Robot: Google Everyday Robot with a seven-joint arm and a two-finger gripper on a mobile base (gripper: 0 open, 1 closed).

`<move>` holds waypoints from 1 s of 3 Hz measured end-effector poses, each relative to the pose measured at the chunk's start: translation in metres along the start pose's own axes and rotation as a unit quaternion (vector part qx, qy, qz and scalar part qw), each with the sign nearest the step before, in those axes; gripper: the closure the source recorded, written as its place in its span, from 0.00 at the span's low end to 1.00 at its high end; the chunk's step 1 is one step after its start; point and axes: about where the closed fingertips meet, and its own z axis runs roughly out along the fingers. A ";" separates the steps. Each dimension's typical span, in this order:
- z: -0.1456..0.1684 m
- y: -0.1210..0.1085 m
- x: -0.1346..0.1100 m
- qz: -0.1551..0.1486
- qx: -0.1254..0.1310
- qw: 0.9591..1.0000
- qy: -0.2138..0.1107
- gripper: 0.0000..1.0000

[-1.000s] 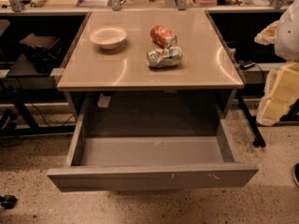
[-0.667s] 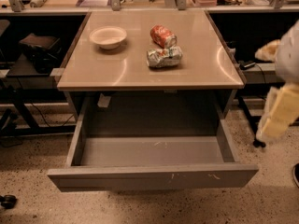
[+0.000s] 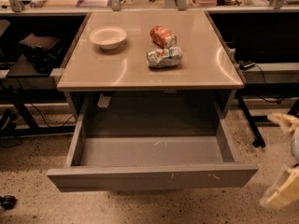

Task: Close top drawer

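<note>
The top drawer (image 3: 152,176) is a wide, shallow grey metal drawer under the beige tabletop. It stands pulled far out toward me and its inside is bare. Its flat front has small pale scratches right of centre. My gripper (image 3: 281,192) shows as pale cream parts at the lower right edge of the camera view. It is to the right of the drawer's front right corner and apart from it.
On the tabletop (image 3: 117,71) lie a white bowl (image 3: 108,36), a red can (image 3: 163,35) and a crushed green-and-white can (image 3: 164,57). Dark benches flank the table. A black stand leg (image 3: 252,127) is at the right, and a caster (image 3: 7,202) at the lower left.
My arm has dropped lower and moved further right, toward the lower right corner of the view. The drawer stays open and the things on the table have not moved.
</note>
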 end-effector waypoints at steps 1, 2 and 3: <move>0.051 0.053 0.037 0.028 -0.026 0.999 -0.027 0.00; 0.106 0.112 0.044 0.018 -0.078 0.994 -0.068 0.00; 0.141 0.152 0.037 -0.017 -0.117 0.988 -0.100 0.00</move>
